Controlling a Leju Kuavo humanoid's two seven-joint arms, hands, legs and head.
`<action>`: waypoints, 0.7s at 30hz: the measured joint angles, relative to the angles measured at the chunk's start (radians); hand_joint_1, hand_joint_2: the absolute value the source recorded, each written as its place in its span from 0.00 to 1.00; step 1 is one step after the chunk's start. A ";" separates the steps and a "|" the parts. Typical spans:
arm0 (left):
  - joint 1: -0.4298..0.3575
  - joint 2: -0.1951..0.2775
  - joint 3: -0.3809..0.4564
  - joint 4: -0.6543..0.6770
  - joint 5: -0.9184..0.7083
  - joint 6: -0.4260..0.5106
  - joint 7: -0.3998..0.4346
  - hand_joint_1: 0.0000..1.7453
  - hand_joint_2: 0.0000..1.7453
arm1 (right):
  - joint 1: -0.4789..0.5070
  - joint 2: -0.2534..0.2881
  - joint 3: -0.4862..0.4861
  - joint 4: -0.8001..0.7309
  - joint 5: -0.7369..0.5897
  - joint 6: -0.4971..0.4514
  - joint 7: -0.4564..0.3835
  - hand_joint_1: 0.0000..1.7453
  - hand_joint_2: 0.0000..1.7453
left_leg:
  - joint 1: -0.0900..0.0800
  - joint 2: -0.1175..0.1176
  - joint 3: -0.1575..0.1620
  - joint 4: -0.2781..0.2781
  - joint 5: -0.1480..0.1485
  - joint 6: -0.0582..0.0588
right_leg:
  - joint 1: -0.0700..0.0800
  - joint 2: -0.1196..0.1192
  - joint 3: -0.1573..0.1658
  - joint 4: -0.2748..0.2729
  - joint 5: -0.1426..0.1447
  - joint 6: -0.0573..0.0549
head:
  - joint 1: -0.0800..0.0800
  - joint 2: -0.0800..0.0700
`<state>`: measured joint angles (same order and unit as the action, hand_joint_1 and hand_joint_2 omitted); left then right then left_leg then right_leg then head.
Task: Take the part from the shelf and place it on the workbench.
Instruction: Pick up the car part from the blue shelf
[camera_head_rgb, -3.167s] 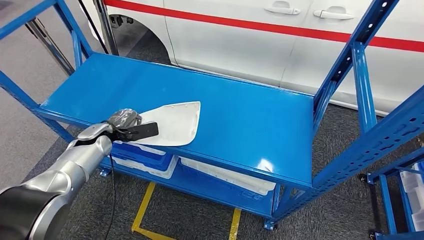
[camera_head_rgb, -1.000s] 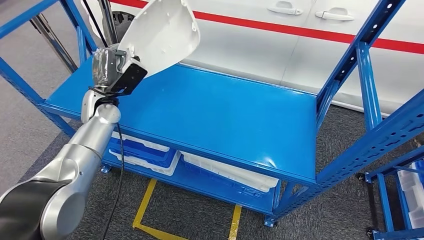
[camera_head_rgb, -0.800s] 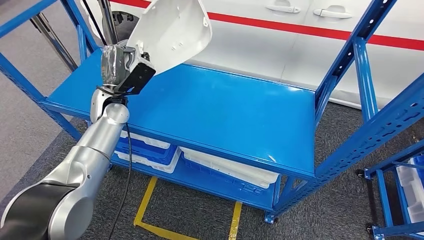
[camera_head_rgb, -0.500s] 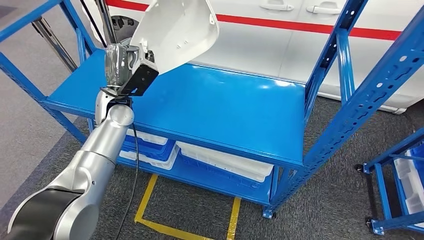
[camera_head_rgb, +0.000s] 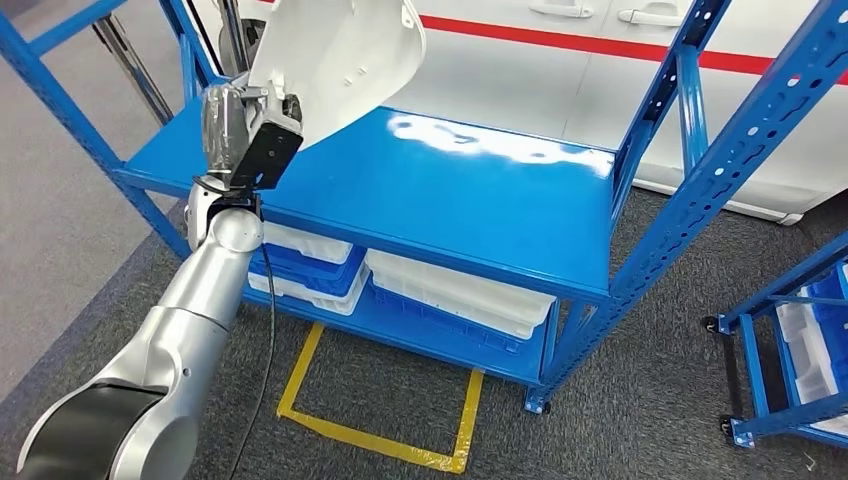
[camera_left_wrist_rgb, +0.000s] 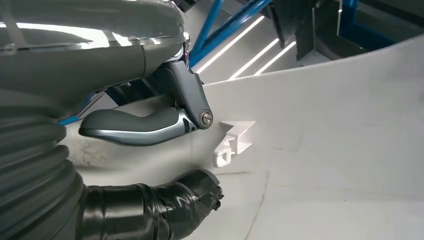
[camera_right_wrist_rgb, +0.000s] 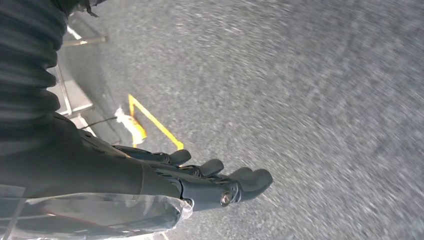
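i've got the left hand (camera_head_rgb: 243, 128) clamped on the lower edge of the white part (camera_head_rgb: 335, 62), which is raised well above the blue shelf (camera_head_rgb: 480, 200), clear of its top. the right hand (camera_right_wrist_rgb: 200, 182) hangs over the floor holding nothing, fingers loosely extended. my worry: the hold is on one edge only, so the part could pivot or slip, or clip an upright (camera_head_rgb: 745, 125) if i turn

Place: likely a car workshop or assembly hall | Signs: blue steel shelf rack (camera_head_rgb: 470, 190) — white trays (camera_head_rgb: 450, 295) below | white car body (camera_head_rgb: 560, 60) with red stripe behind | yellow floor tape (camera_head_rgb: 370, 435) — grey carpet.
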<state>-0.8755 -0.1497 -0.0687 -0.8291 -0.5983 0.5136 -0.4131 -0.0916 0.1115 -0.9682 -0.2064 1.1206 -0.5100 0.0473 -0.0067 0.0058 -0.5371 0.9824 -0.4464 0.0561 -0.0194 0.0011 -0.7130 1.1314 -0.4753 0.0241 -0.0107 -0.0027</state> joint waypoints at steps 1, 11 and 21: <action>0.001 0.000 0.000 -0.001 0.008 0.002 0.000 1.00 1.00 | 0.000 0.000 0.000 0.000 0.001 0.000 0.000 0.00 1.00 | -0.001 0.000 -0.015 0.001 0.011 0.003 | 0.000 0.000 -0.014 0.063 -0.049 0.002 | 0.000 0.000; 0.018 0.026 0.005 -0.021 0.061 0.040 -0.007 1.00 1.00 | -0.002 0.000 -0.002 0.000 0.005 -0.004 -0.002 0.00 1.00 | 0.000 0.001 -0.143 0.049 0.093 -0.037 | -0.001 0.005 0.172 -0.083 -0.044 -0.005 | 0.000 0.000; 0.083 0.066 0.051 -0.043 0.105 0.088 -0.029 1.00 1.00 | -0.002 0.001 -0.011 0.000 -0.006 -0.003 -0.011 0.00 1.00 | 0.017 -0.002 -0.128 0.273 -0.058 -0.070 | -0.004 -0.007 0.042 -0.085 0.071 -0.035 | -0.003 0.000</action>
<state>-0.7921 -0.0842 -0.0174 -0.8721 -0.4932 0.6017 -0.4426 -0.0940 0.1126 -0.9794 -0.2064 1.1148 -0.5126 0.0362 0.0100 0.0037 -0.6646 1.2553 -0.5046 -0.0139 -0.0235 -0.0062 -0.6712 1.0463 -0.4045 -0.0107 -0.0133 -0.0027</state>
